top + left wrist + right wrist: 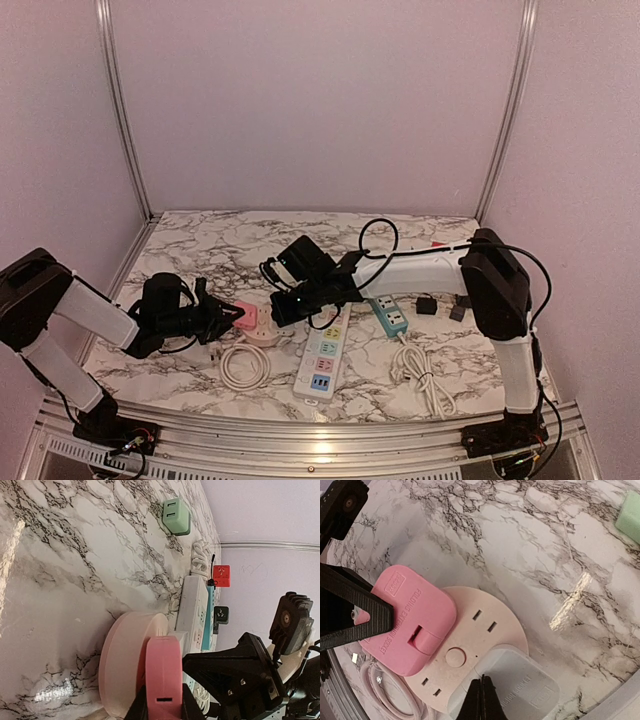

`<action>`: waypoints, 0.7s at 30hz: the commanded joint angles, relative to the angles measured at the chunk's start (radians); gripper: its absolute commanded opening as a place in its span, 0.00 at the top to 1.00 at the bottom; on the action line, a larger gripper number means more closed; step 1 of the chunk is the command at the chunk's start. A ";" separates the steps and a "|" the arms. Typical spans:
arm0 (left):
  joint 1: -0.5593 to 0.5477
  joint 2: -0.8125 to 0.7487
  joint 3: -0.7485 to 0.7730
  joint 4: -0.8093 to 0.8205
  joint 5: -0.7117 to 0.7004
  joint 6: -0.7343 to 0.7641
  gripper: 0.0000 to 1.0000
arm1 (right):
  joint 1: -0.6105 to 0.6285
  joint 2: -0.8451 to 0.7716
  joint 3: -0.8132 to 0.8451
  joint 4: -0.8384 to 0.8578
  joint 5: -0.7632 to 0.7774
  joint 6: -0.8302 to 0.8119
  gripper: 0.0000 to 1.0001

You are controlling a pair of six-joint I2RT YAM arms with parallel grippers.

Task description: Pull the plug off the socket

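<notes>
Top view: the left gripper (226, 318) is nipped narrowly onto the pink plug (243, 314), which sits in the round socket (264, 332) just ahead of its jaws. The right gripper (292, 306) is fully closed on nothing, its tip down on the socket's far side. Counted here are one pink plug, one round socket, a white strip (322, 362), a teal strip (390, 318), and two cable coils (243, 366). Left wrist view: the pink plug (164, 677) fills the gap between the jaws, its flat sides against the fingers, with the round socket (122, 665) just beyond. It looks like hard, light, smooth plastic. I judge it stiff enough to squeeze firmly but liable to slip, so those flat sides are the place to hold. Right wrist view: the closed tips rest on a white adapter (515, 685), one of two bodies plugged into the round socket (490, 625). The socket looks light and would likely lift unless pinned.
</notes>
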 commanded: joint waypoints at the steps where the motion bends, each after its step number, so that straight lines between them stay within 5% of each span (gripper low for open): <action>1: -0.011 0.024 0.009 0.348 0.129 -0.084 1.00 | 0.032 0.108 -0.002 -0.082 -0.030 -0.014 1.00; 21: -0.008 0.191 -0.007 0.761 0.202 -0.217 1.00 | 0.032 0.123 -0.002 -0.079 -0.044 -0.018 1.00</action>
